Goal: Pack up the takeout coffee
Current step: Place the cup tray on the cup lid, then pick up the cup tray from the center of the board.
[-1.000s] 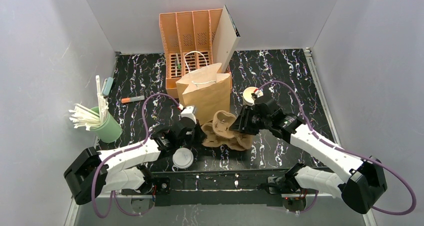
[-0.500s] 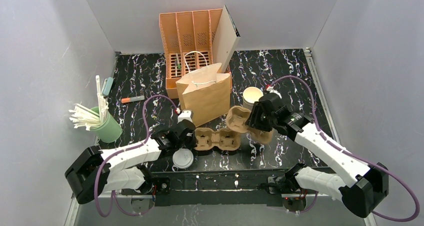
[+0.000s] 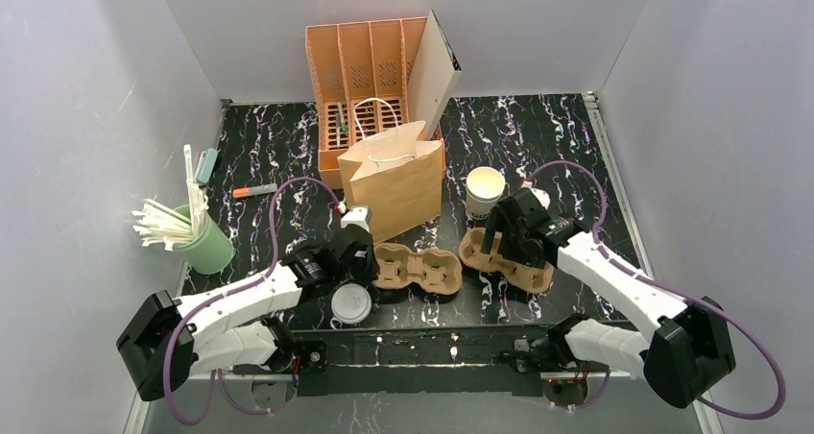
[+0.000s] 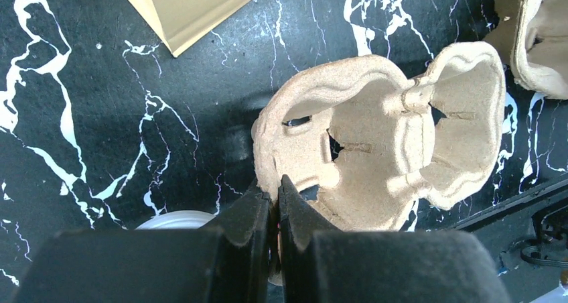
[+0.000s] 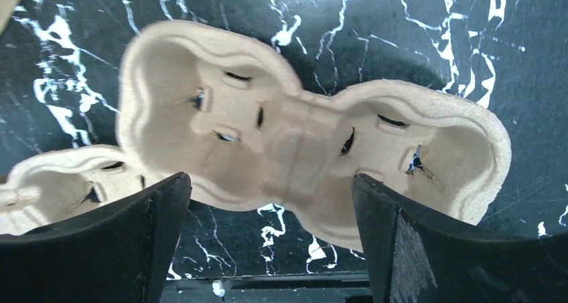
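The right claw (image 3: 501,245) stands wide open above a pulp carrier (image 3: 523,273) lying on the surface (image 3: 576,146); it holds nothing. The left claw (image 4: 275,189) is pinched shut on the rim of a second carrier (image 4: 382,135). The paper cup (image 3: 485,192) stands upright, mouth up and unlidded, just beyond the right claw and slightly to its left. It is well apart from the left claw. Judgement: the right arm is nearer, and the cup's vertical axis calls for a side-on grasp.

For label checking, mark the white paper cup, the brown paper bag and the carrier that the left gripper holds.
white paper cup (image 3: 486,181), top external view, its cream inside.
brown paper bag (image 3: 398,184), top external view, front face.
left carrier (image 4: 378,139), left wrist view, centre of its inside.
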